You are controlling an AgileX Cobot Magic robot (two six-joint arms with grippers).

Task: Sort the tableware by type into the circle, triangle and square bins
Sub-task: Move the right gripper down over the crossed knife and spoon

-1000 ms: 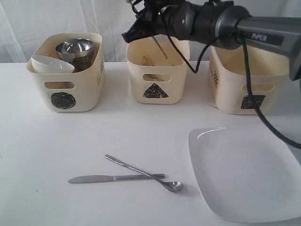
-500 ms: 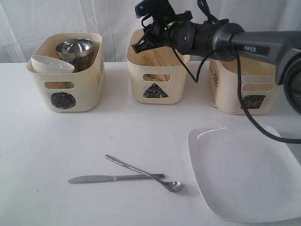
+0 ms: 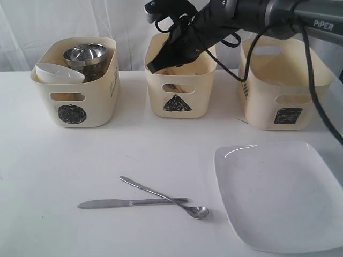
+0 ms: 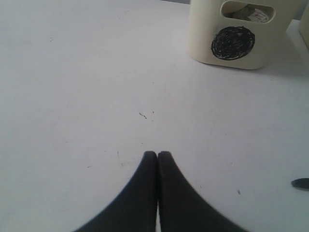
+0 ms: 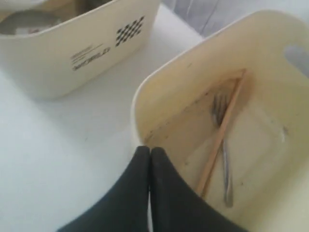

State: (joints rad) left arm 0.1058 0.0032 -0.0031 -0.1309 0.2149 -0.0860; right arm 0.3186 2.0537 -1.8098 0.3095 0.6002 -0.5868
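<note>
Right gripper (image 3: pixel 151 66), now closed and empty, has dipped over the cream triangle-marked plastic tub (image 3: pixel 199 99). The wooden chopstick (image 5: pixel 221 133) lies inside. The steel knife (image 3: pixel 118 203), at 6 o'clock, remains.

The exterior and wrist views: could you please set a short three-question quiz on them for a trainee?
1. True or false: the knife and spoon cross each other on the table.
2. Which bin holds the fork? A. circle B. triangle C. square
3. Fill in: the right fingers are ____ (open or shut).
Key: 1. True. 2. B, the triangle bin. 3. Shut, holding nothing.
</note>
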